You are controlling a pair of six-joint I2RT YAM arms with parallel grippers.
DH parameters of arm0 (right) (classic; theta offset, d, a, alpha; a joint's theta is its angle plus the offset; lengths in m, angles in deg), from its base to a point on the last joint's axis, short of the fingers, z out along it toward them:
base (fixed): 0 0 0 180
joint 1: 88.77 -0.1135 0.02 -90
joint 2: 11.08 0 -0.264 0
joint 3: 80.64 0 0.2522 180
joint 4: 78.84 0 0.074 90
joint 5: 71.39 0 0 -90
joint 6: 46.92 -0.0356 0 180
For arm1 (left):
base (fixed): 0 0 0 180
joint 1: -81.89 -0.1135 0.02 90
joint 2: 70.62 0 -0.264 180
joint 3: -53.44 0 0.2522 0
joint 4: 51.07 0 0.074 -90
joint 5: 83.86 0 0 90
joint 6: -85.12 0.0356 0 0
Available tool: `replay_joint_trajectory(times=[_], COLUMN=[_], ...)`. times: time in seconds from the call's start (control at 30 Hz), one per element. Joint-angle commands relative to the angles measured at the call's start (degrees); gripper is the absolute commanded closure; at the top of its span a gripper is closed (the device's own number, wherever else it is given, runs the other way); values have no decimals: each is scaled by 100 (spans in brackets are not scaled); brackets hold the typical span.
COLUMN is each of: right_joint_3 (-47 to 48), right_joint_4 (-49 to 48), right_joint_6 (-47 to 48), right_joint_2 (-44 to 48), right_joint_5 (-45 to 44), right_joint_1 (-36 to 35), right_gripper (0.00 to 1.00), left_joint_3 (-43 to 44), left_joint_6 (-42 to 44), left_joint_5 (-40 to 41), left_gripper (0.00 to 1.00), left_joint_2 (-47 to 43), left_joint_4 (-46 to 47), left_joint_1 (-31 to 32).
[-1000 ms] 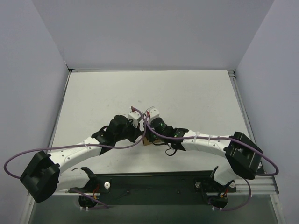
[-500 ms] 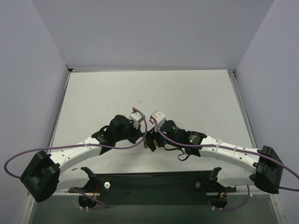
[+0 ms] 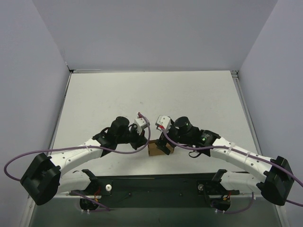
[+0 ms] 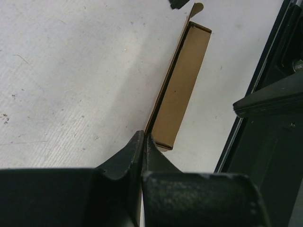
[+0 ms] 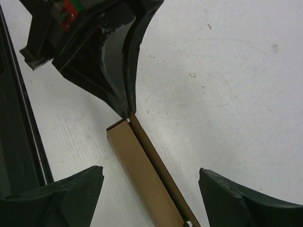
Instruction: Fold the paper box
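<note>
The paper box (image 3: 155,149) is a compact brown rectangular box held above the white table between the two grippers, near the front edge. In the left wrist view the paper box (image 4: 182,90) has a thin side flap running straight into my left gripper (image 4: 143,137), which is shut on that flap's end. The right wrist view shows the paper box (image 5: 142,179) lying between the spread fingers of my right gripper (image 5: 150,171), which is open and not touching it. The left gripper (image 5: 128,109) pinches the box's far corner there.
The black base rail (image 3: 156,184) runs along the near table edge, close beside the box (image 4: 265,118). Purple cables loop off both arms. Grey walls close in the table at the left, right and back.
My right gripper has opened and let go of the box, and its arm has swung back to the right. The box now shows between the grippers. The left gripper stays shut.
</note>
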Motion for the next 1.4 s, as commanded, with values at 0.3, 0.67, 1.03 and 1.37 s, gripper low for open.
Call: replay_joint_trajectory(times=[0.3,0.67,1.03,1.37], right_joint_3=[-451,-144,103,-134], right_joint_4=[-532,-6,180,-83], right_joint_6=[952,803,689,785], right_joint_2=[-282,-722,-1302,-723], right_joint_5=[611,1402,841,-759], right_joint_1=[-39,-100,-425,-830], right_gripper=[14,15,48,66], left_joint_3=[348,436,428,427], left_joint_6=[179,232,162,-137], left_joint_5=[-356,-101,171,725], left_gripper=[100,100,100,71], left_joint_2=[37,-42,-209,-648], left_joint_4=[-486,-635,-627,-591], left_joint_1=[208,261,278,261])
